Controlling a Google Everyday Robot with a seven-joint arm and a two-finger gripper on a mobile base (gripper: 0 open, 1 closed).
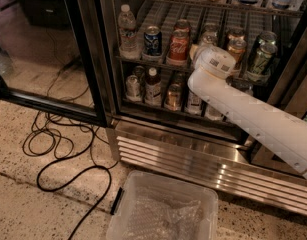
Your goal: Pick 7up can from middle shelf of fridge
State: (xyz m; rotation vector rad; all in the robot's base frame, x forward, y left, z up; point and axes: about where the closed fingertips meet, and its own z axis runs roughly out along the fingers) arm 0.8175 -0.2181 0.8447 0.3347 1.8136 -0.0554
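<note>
Though half-hidden — tool [198,48] at middle shelf [165,21]

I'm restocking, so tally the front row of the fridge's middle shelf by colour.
Clear bottle: 1
Blue can: 1
Red can: 1
7up can: 1
Orange can: 1
Green can: 1
Total: 6
The gripper is at the middle shelf, beside the 7up can.

Red can [179,46], middle shelf [160,15]: white Coca-Cola script, legible. All other labels: not readable. Claw [195,51] sits at the same shelf, just right of the red can.
</note>
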